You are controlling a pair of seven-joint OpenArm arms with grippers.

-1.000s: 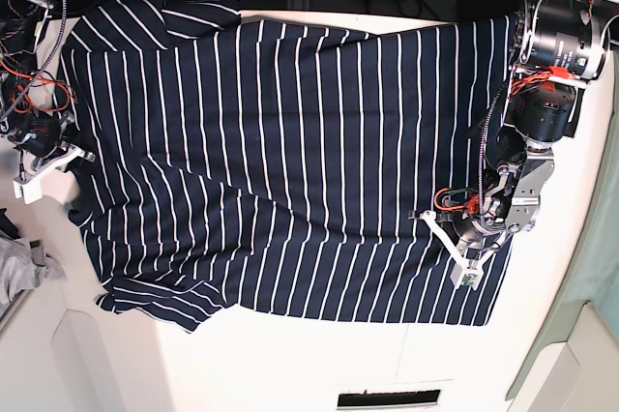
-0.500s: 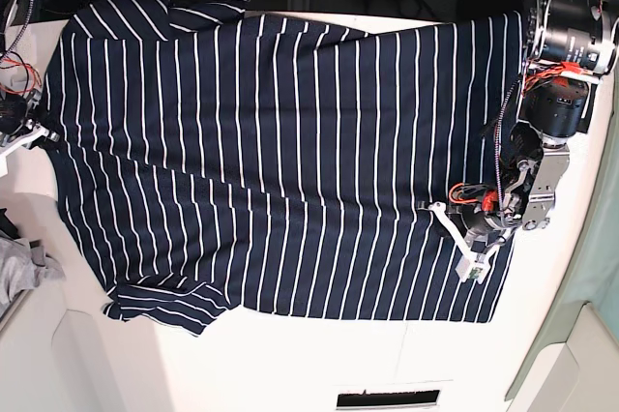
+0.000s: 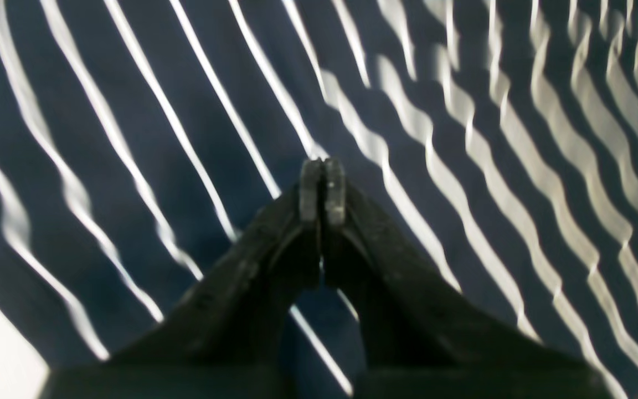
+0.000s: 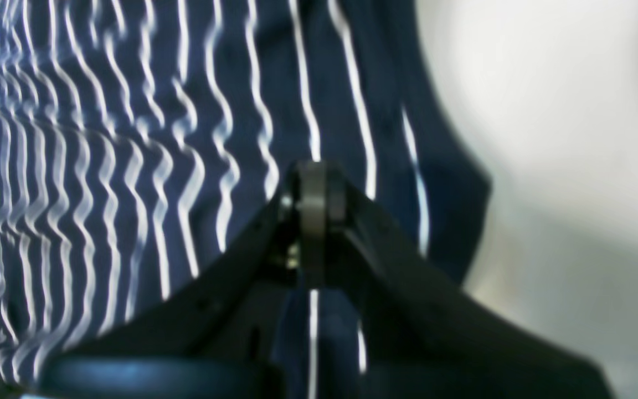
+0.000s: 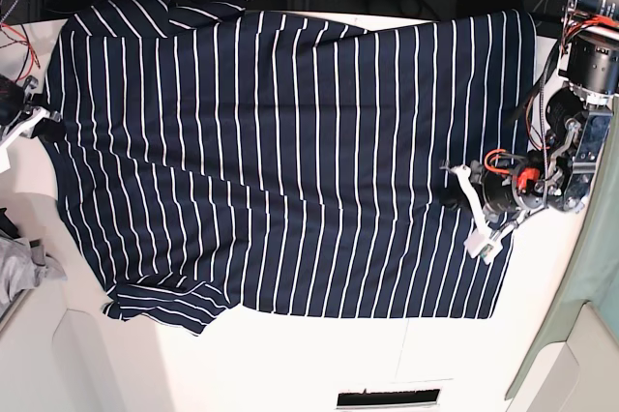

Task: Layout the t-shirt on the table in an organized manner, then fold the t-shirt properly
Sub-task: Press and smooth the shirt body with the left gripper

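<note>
here the left gripper [image 3: 322,191] had its two jaws pressed together, with a pinch of the striped fabric between them. in the base view it [image 5: 476,209] sat over the shirt near that view's right edge. the right gripper [image 4: 313,194] was likewise closed on a fold of cloth, and navy fabric ran right beneath its tips. in the base view it [image 5: 29,122] was at the far left, at the shirt's edge.

counted: two grippers, one t-shirt [image 5: 280,151], one table [image 5: 319,359], and one grey cloth [image 5: 21,269] at the left edge, apart from the shirt.

the t-shirt was stretched between the two grippers, its middle held up and the rest on the table, covering most of it, stripes running top to bottom in the base view. one sleeve pointed to the upper left, the other lay at the lower left with its edge folded over.

against a second before, the cloth was smoother and stretched wider, its creases in the middle mostly gone. the left gripper had shifted up and to that view's right, and the right arm had drawn further left, nearly out of view.
</note>
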